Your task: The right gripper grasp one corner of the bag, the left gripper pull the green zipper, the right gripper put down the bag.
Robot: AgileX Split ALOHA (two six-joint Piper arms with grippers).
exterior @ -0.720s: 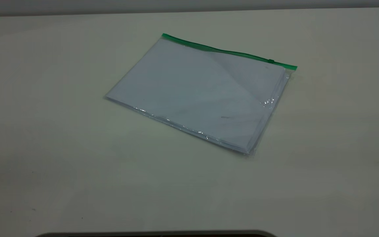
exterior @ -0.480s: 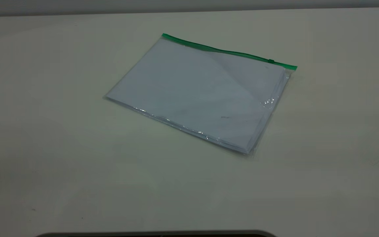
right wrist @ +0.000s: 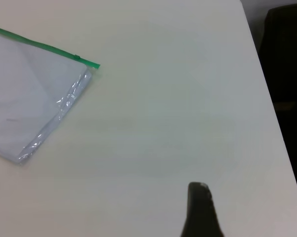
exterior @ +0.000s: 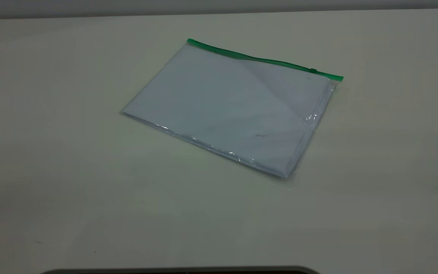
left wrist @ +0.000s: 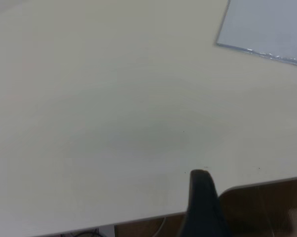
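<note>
Nothing is grasped yet — the first step, taking a corner, is still to do. The left gripper (left wrist: 200, 197) hangs over bare table (exterior: 51, 171), well left of the bag (exterior: 230, 110), which lies flat mid-table, zipper (exterior: 264, 60) along its far edge. The right gripper (right wrist: 200, 207) hovers well right of it, holding nothing — whether either gripper's fingers are parted I cannot tell. Next, the right must reach a right-hand corner.

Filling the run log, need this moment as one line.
bag: flat on table, untouched | green zipper: far edge | grippers: clear of bag
</note>
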